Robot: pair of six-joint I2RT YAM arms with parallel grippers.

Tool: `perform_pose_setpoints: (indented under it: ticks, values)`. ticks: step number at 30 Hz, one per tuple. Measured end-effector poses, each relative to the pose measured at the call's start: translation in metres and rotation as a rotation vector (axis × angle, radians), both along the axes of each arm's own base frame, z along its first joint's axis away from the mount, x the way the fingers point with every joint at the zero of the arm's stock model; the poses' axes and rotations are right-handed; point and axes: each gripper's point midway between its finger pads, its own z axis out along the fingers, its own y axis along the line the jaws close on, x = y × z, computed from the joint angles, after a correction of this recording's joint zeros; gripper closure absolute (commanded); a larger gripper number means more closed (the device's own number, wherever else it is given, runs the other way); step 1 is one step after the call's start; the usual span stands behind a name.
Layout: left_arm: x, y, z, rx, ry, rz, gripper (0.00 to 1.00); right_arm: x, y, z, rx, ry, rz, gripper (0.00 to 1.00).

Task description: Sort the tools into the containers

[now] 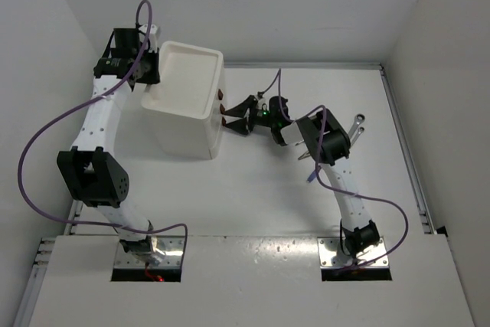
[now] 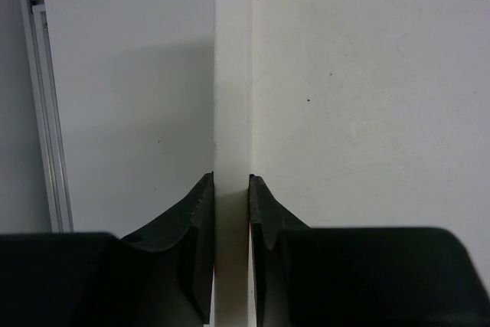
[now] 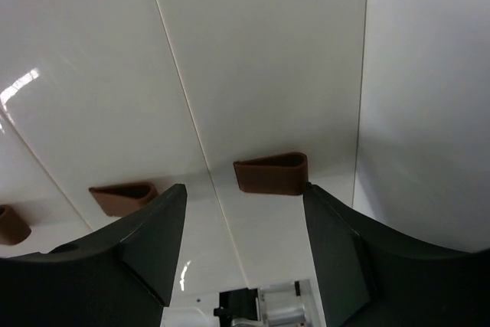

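Observation:
The white drawer unit (image 1: 187,101) stands at the back left, its three brown knobs (image 1: 223,109) facing right. My left gripper (image 1: 149,74) is shut on the thin left rim of its tray top (image 2: 231,97). My right gripper (image 1: 236,118) is open right in front of the drawer fronts. In the right wrist view its jaws flank one brown knob (image 3: 271,173), which lies close to the right fingertip (image 3: 312,198); the gripper (image 3: 241,193) holds nothing. A slim silver wrench (image 1: 357,128) lies on the table right of the right arm. The screwdrivers and pliers are not visible.
Two more brown knobs (image 3: 122,197) show to the left on the drawer fronts. White walls close in the table (image 1: 260,189) at the back and both sides. Purple cables loop off both arms. A small bluish piece (image 1: 310,177) pokes out under the right arm.

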Motion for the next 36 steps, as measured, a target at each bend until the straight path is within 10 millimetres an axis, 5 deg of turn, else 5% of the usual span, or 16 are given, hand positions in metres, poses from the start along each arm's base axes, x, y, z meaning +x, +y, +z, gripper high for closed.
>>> perform_pose_setpoints:
  ticks: [12,15,17,25,31,36]
  values:
    - [0.000,0.000,0.000,-0.004,0.000,0.003,1.00,0.001,0.010,-0.004,0.010,0.011,-0.012,0.43]
    - [0.001,0.000,-0.001,-0.004,0.001,0.004,1.00,0.001,0.011,-0.002,0.014,-0.002,-0.010,0.30]
    - [0.001,0.000,-0.001,-0.004,0.001,0.004,1.00,0.001,0.012,0.002,0.018,-0.019,0.001,0.30]
    - [0.002,0.000,-0.001,-0.003,-0.001,0.004,1.00,0.000,0.012,-0.017,-0.015,0.015,-0.002,0.70]
    - [0.002,0.000,-0.001,-0.004,-0.002,0.004,1.00,0.002,0.013,-0.008,0.011,-0.003,0.001,0.96]
    - [0.002,0.000,-0.001,-0.004,-0.002,0.004,1.00,0.003,0.012,-0.006,0.017,-0.008,0.001,1.00]
